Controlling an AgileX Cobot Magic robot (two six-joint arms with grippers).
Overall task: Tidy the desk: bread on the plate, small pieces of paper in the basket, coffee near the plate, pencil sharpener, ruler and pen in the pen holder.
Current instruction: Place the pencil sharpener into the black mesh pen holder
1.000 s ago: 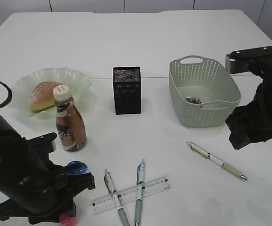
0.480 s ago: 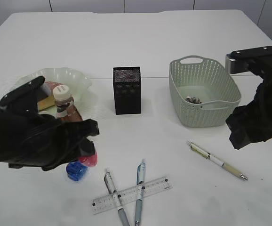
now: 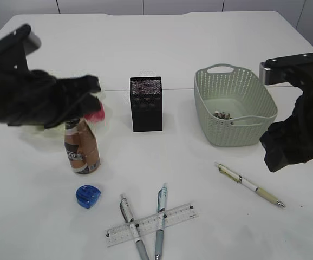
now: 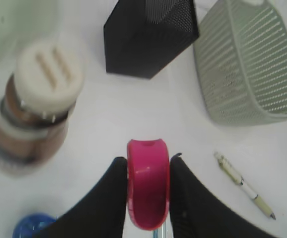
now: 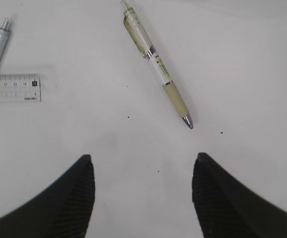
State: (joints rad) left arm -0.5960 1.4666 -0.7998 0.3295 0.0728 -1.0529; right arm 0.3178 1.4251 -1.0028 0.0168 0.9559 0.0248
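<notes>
Ruler: bore centimetre figures 11 to 15 and the brand "deli".
Coffee bottle: label showed letters resembling "CAFE"; the rest was unreadable.

Pink sharpener; black mesh holder; basket seemingly grey-green

The left arm reaches in from the left edge, raised well above the white tabletop at the far left, its black links blurred. Its left hand points right, both black fingers clamped on the flat sides of a pink rounded plastic pencil sharpener, held in the air. The right arm stands at the right edge, its wrist bent downward. The right hand hangs over the tabletop, its fingers spread wide with nothing between them.
</notes>
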